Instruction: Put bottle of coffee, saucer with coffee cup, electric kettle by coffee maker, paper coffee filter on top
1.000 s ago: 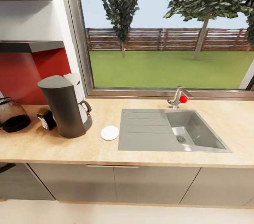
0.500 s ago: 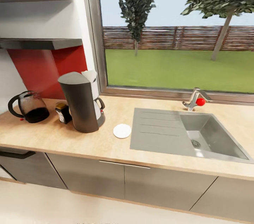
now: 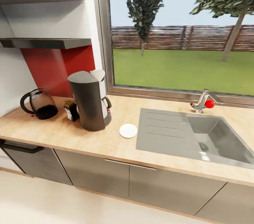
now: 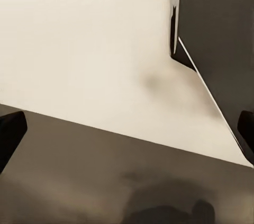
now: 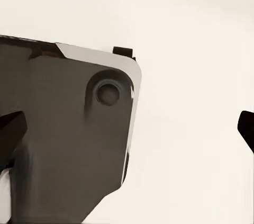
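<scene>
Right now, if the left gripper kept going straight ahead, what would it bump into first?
Probably the pale floor. The left gripper is open and empty, and the left wrist view looks down past a dark surface close in front, so depth is hard to judge.

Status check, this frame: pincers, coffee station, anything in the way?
Both pincers open, empty. Kettle, coffee bottle, saucer beside coffee maker; filter on top. No cup on saucer.

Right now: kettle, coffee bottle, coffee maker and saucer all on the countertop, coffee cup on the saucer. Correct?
Not quite. In the head view the saucer is bare; no cup sits on it. The electric kettle, bottle of coffee and coffee maker do stand on the kitchen countertop.
</scene>
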You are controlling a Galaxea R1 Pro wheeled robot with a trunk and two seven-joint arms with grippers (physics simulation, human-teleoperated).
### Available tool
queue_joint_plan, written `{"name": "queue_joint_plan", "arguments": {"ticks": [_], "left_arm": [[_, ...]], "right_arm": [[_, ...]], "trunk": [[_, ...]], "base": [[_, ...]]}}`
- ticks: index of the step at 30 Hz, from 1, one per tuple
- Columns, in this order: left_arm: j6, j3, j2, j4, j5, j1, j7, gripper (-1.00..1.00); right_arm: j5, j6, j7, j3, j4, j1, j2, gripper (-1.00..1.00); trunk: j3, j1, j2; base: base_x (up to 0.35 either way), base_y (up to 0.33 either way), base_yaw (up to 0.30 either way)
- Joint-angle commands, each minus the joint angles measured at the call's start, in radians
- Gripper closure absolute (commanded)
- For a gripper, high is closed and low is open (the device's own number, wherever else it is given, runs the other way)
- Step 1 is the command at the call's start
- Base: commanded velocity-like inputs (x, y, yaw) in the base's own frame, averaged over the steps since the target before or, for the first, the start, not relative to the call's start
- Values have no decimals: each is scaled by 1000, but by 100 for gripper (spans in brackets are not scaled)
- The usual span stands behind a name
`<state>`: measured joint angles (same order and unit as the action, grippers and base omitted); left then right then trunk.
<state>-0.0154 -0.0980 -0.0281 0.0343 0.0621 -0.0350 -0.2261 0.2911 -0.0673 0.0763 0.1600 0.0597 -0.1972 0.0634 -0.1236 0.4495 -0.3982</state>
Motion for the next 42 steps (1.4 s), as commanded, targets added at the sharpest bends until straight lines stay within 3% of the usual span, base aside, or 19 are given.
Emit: {"name": "queue_joint_plan", "arguments": {"ticks": [1, 6, 14, 17, 22, 27, 42], "left_arm": [[0, -8, -2, 1, 8, 0, -3, -100], [-8, -6, 1, 1, 12, 0, 4, -100], [-5, -14, -8, 1, -8, 1, -1, -100], [-9, -17, -26, 2, -50, 0, -2, -100], [-10, -16, -31, 2, -133, 1, -3, -100], [-11, -15, -32, 1, -173, 0, -5, -100], [-15, -9, -34, 5, -174, 3, -7, -100]], "right_arm": [[23, -3, 3, -21, -1, -1, -2, -100], [37, -5, 3, -53, -1, -1, -6, -100], [32, -4, 3, -55, -6, -1, -8, -100], [31, -4, 2, -54, -4, -1, -10, -100], [15, -3, 2, -54, -4, -1, -11, -100], [-8, -4, 3, -54, -7, -1, -13, -100], [-15, -5, 4, -57, -3, -1, -14, -100]], "trunk": [[-2, 1, -2], [-2, 1, -2], [1, 1, -2], [1, 1, -2], [1, 1, -2], [4, 1, -2], [26, 1, -2]], "base": [[0, 0, 5], [0, 0, 2], [0, 0, -39], [0, 0, -16], [0, 0, -4], [0, 0, 0], [0, 0, 0]]}}
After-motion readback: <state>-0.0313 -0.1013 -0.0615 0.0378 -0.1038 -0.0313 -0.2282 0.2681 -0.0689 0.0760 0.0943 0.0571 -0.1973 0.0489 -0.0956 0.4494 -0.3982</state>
